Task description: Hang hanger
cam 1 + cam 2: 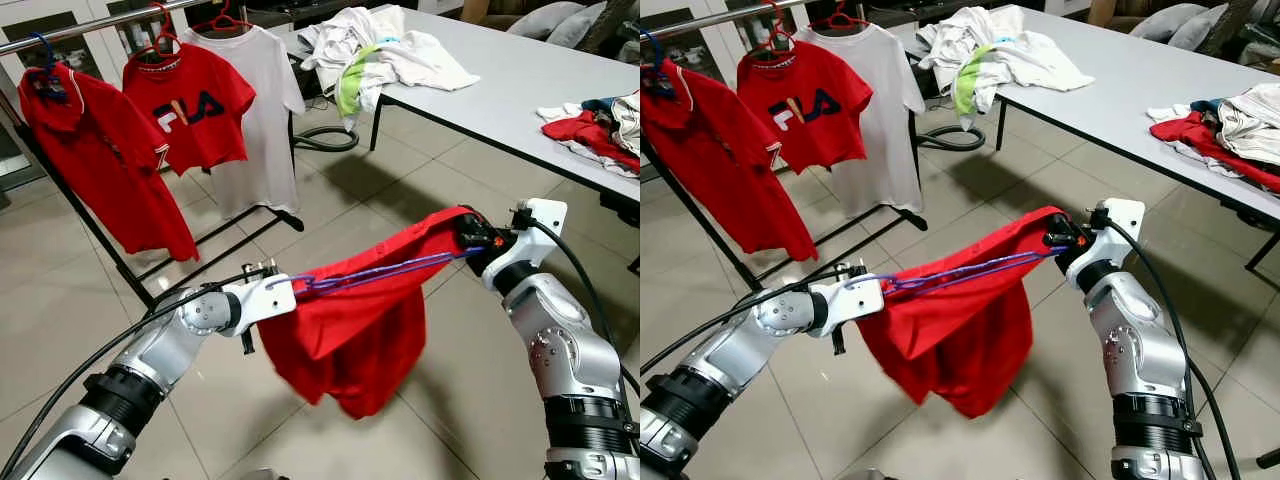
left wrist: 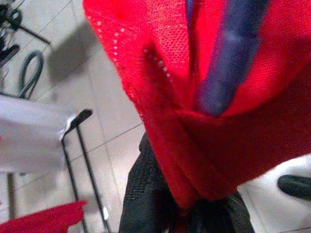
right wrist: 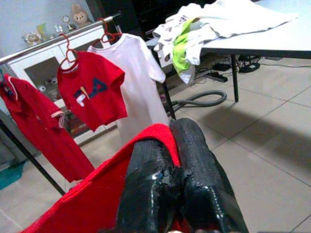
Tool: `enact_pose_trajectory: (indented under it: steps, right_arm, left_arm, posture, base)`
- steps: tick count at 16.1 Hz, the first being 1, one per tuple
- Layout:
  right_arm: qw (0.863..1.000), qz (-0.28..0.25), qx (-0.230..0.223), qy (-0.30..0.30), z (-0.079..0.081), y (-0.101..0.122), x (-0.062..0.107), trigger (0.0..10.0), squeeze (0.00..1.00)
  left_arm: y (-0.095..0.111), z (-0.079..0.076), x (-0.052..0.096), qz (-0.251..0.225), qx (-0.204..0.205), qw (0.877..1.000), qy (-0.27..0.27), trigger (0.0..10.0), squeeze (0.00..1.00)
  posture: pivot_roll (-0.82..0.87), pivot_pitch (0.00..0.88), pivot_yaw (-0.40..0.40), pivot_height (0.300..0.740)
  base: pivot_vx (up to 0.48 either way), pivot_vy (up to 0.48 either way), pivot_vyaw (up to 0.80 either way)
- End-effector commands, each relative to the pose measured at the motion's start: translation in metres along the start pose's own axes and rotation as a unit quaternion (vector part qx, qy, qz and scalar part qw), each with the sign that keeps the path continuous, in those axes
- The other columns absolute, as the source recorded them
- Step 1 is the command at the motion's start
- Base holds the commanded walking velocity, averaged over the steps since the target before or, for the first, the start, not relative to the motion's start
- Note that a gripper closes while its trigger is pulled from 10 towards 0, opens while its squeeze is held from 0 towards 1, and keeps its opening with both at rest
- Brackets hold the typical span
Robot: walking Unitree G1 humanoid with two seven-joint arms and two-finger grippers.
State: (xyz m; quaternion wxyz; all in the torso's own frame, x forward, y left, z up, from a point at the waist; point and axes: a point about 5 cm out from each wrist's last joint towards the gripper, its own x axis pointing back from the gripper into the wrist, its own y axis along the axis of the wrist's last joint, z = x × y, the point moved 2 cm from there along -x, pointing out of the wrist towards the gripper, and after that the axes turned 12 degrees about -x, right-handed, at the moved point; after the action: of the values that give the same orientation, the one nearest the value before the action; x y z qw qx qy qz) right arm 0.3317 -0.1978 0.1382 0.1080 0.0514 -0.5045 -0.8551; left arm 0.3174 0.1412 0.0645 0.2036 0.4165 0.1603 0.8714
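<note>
A red shirt (image 1: 345,345) on a blue hanger (image 1: 380,272) hangs stretched between my two grippers over the tiled floor. My left gripper (image 1: 296,290) is shut on the hanger and cloth at its left end. My right gripper (image 1: 470,240) is shut on the shirt's other shoulder. In the right wrist view the black fingers (image 3: 194,179) press together with red cloth (image 3: 92,199) under them. The clothes rail (image 1: 90,25) stands at the far left with a red polo (image 1: 95,160), a red FILA shirt (image 1: 195,105) and a white shirt (image 1: 265,110) hanging from it.
A white table (image 1: 520,80) runs along the right, with a pile of light clothes (image 1: 375,50) at its far end and more folded clothes (image 1: 600,125) nearer. The rack's black base bars (image 1: 215,240) lie on the floor. A grey hose (image 1: 325,138) curls under the table.
</note>
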Motion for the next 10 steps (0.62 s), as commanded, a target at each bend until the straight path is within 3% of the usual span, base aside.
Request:
enact_pose_trajectory:
  steps: [1,3,10]
  right_arm:
    - [0.999,-0.046,0.013,-0.013,-0.001,0.026,-0.002,0.0,0.00]
    - [0.999,-0.047,0.015,-0.012,-0.001,0.027,-0.002,0.0,0.00]
    - [0.999,-0.024,0.028,0.027,0.015,0.016,-0.002,0.0,0.00]
  left_arm:
    - [-0.028,-0.004,0.006,0.067,0.022,0.998,0.001,0.0,0.00]
    - [-0.037,-0.004,0.007,0.092,0.022,0.995,0.007,0.0,0.00]
    - [-0.032,-0.003,-0.001,0.080,0.028,0.996,0.007,0.0,0.00]
  posture:
    - [-0.06,0.000,0.070,0.740]
    - [-0.06,0.000,0.070,0.740]
    - [-0.06,0.000,0.075,0.740]
  base:
    - [0.000,0.000,0.00]
    - [0.000,0.000,0.00]
    - [0.000,0.000,0.00]
